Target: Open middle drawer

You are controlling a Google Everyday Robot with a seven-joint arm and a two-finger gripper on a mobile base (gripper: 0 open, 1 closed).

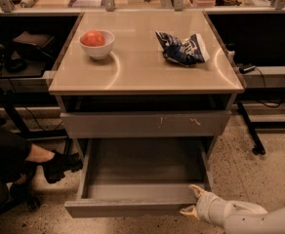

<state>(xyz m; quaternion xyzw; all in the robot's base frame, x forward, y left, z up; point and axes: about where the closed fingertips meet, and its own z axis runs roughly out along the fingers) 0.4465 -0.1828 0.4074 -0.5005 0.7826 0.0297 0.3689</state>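
The middle drawer [128, 209] is pulled far out of the cabinet, low in the camera view. It is wide and shallow, with a plain grey front and a bare grey inside [142, 167]. My gripper [192, 200] is at the right end of the drawer's front. One pale finger [196, 189] reaches over the top edge into the drawer and the other is on the outer face, with the jaws open around the front panel. My white arm [250, 218] comes in from the lower right.
Above the open drawer is a taller shut grey front with pale scratches [145, 124]. On the tan top [142, 72] stand a white bowl with a red fruit [96, 44] and a crumpled blue bag [182, 48]. A person's black shoe [59, 164] is on the floor left of the drawer.
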